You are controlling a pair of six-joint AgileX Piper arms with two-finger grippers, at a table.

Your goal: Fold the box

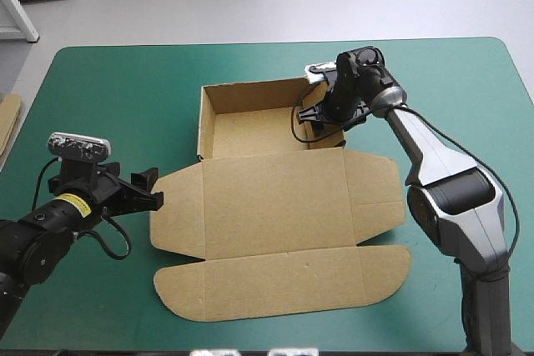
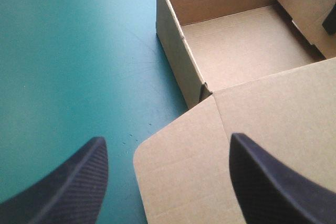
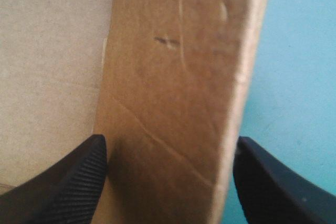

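Right now, finding the box point(image 1: 271, 193) mid-bench point(image 1: 117, 72): open tray point(image 1: 250, 131) on the far side, lid point(image 1: 275, 235) flat on the near side w/ flaps spread.

Finding R jaws apart, astride the tray's right wall point(image 3: 173, 103), w/ tray floor to one side and teal-green cover point(image 3: 299, 77) to the other. Not clamped on anything. Finding L jaws apart too, raised near the bench's left edge, aimed at the lid's left flap point(image 2: 178, 182), one side over it, holding nothing.

Judging the step as gripping the right wall. Seems to lean inward from L wrist view, not fully upright.

Risks from here (judgement only):
- Pushing down off-line w/ R jaws: could buckle the wall or crease it off its score.
- Pressing w/ no brace from L jaws: could skid or twist the whole box on the cover, since nothing pins it.
- Letting go too soon: prob. springs back out.
- Driving R jaws too deep: may jam against the tray floor & lift the tray on retreat.
- Advancing L jaws low: could shove or ride under the left flap, dragging lid & tray along.
- Ignoring spare board point(image 1: 8, 118) at bench's left edge: prob. fine, well apart from L jaws.
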